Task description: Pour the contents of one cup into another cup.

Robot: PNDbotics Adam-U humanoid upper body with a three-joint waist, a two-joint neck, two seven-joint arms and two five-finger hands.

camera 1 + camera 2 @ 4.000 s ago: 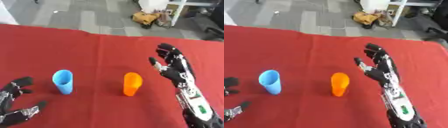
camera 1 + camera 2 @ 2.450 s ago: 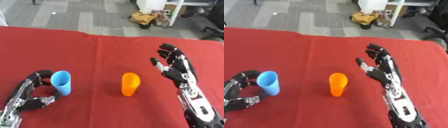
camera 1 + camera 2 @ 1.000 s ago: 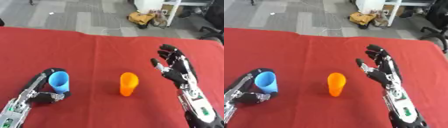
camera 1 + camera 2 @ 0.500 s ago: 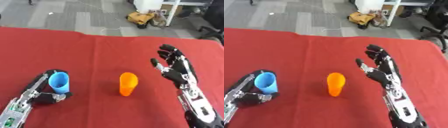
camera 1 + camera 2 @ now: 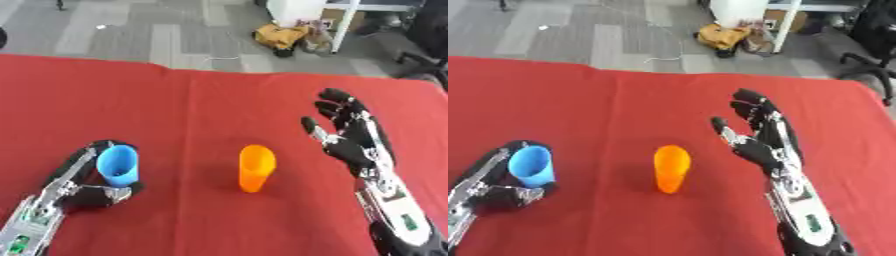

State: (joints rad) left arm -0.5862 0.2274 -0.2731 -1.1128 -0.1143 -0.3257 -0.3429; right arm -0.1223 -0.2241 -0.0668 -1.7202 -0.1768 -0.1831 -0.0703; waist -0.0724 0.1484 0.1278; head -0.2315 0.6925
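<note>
Two cups stand well apart on our red table: the blue cup toward the left, the orange cup near the middle. Over the last seconds our left hand has come in from the lower corner, and its fingers now curl round the blue cup. We judge the grasp made and lifting comes next. Our right hand has barely moved; it hovers beside the orange cup, fingers spread, holding nothing.
</note>
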